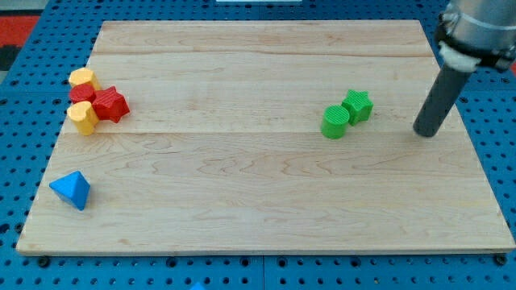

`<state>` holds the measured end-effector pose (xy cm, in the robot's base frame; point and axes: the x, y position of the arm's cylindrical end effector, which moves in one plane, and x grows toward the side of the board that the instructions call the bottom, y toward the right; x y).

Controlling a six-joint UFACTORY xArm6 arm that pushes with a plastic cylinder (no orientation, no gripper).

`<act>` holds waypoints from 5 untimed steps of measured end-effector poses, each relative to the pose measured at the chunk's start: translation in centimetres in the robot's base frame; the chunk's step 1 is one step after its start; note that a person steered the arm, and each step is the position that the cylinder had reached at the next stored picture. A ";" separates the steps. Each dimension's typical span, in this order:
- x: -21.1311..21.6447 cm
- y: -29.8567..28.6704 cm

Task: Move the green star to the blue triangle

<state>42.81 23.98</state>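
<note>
The green star (358, 105) lies on the wooden board at the view's right, touching a green cylinder (335, 122) on its lower left. The blue triangle (71, 190) lies far off at the view's lower left. My tip (427, 132) rests on the board to the right of the green star, with a clear gap between them, and touches no block.
A cluster at the view's upper left holds a yellow block (82, 79), a red block (84, 93), a red star (110, 105) and a second yellow block (82, 118). The wooden board (258, 209) sits on a blue pegboard.
</note>
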 end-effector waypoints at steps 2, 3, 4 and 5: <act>-2.5 -6.9; 0.8 -14.0; 1.7 -16.3; 0.8 -16.6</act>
<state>43.64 7.38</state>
